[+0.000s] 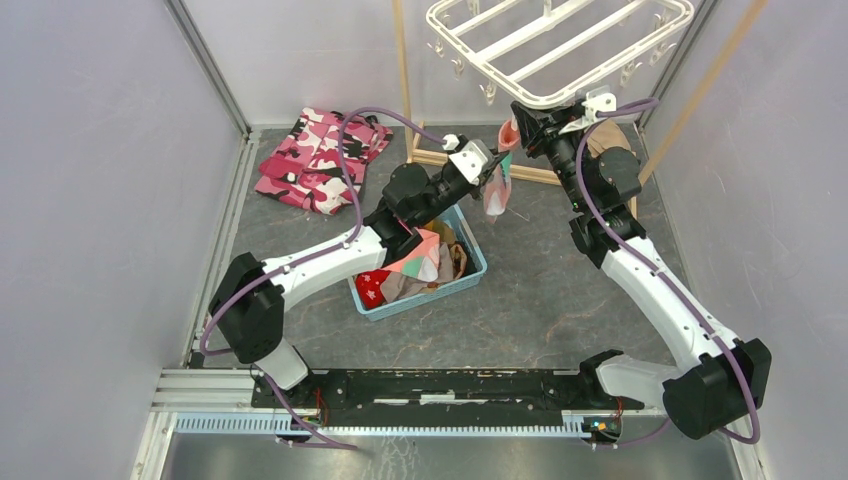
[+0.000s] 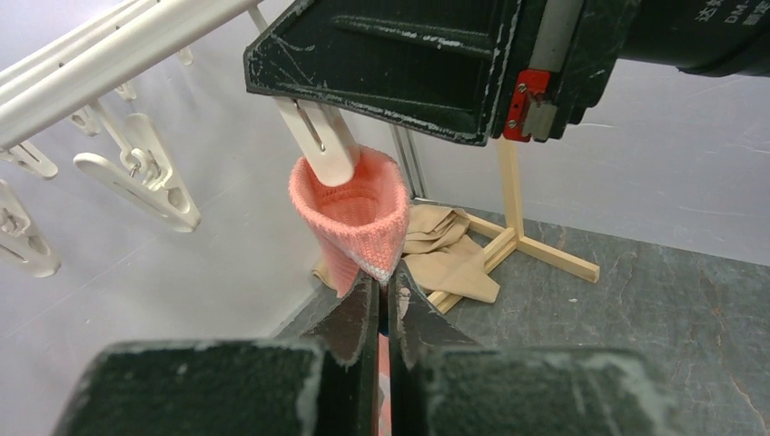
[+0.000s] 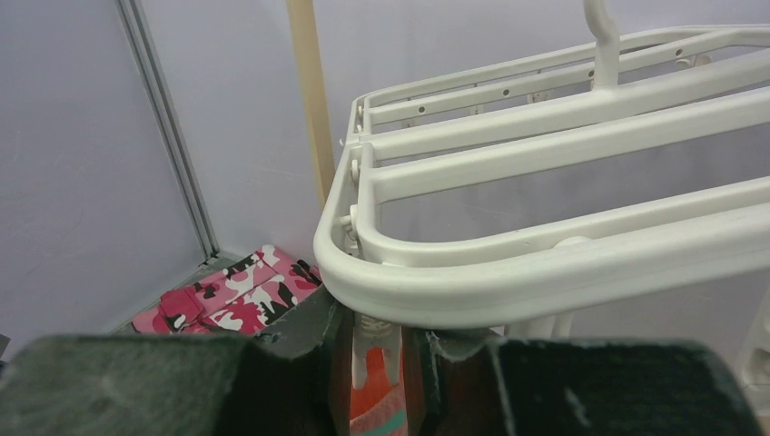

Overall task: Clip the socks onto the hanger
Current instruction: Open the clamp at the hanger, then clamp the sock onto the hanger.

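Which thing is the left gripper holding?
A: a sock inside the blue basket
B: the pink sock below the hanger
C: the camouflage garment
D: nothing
B: in the left wrist view, the left gripper is closed on the lower edge of the pink sock.

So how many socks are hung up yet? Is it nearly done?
Nothing hangs finished on the hanger that I can see. Right now the left gripper holds a pink sock up while the right gripper squeezes a peg at its cuff. More socks wait in the blue basket, so most is left.
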`<act>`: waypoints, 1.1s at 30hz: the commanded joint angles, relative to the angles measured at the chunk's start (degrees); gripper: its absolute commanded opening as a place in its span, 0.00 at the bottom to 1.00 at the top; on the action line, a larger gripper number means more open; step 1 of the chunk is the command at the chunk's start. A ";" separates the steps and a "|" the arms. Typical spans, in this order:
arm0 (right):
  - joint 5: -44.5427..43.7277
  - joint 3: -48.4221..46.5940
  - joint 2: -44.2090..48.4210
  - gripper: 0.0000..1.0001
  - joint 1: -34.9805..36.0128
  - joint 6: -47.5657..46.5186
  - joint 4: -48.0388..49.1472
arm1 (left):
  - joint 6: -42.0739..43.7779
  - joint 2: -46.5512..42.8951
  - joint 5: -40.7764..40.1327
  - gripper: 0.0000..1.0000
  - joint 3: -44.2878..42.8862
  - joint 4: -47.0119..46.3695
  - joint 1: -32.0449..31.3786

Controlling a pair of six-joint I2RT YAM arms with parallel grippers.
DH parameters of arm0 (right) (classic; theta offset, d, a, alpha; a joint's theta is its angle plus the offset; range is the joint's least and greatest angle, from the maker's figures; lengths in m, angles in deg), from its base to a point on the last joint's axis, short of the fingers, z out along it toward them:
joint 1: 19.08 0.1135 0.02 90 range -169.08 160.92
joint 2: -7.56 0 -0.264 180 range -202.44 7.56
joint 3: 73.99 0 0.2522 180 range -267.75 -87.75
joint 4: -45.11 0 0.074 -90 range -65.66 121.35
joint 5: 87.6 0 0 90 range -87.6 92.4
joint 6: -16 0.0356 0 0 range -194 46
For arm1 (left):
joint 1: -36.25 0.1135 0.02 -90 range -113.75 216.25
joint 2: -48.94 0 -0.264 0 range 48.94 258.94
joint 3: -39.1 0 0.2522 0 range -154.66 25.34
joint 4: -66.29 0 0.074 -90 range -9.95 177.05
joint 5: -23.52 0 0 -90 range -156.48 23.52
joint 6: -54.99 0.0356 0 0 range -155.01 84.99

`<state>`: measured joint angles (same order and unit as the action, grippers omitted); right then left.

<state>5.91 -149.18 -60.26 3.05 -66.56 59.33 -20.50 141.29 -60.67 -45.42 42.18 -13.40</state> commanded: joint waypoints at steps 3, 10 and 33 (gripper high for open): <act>-1.66 -3.21 -0.70 0.00 0.15 -0.48 -1.42 | 4.35 -0.49 -4.00 0.02 -3.17 -3.59 -1.69; -0.57 -5.64 -0.91 0.00 -0.01 2.63 -1.88 | 4.70 -1.43 -5.18 0.02 -0.39 -2.14 -1.94; -2.72 -9.40 -2.59 0.00 -0.25 4.25 -10.97 | 2.46 -3.54 -7.47 0.02 1.26 -4.98 -1.88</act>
<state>5.80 -156.96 -62.42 3.05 -62.01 49.37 -18.30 139.30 -66.99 -41.66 41.02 -15.23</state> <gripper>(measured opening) 0.254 0.044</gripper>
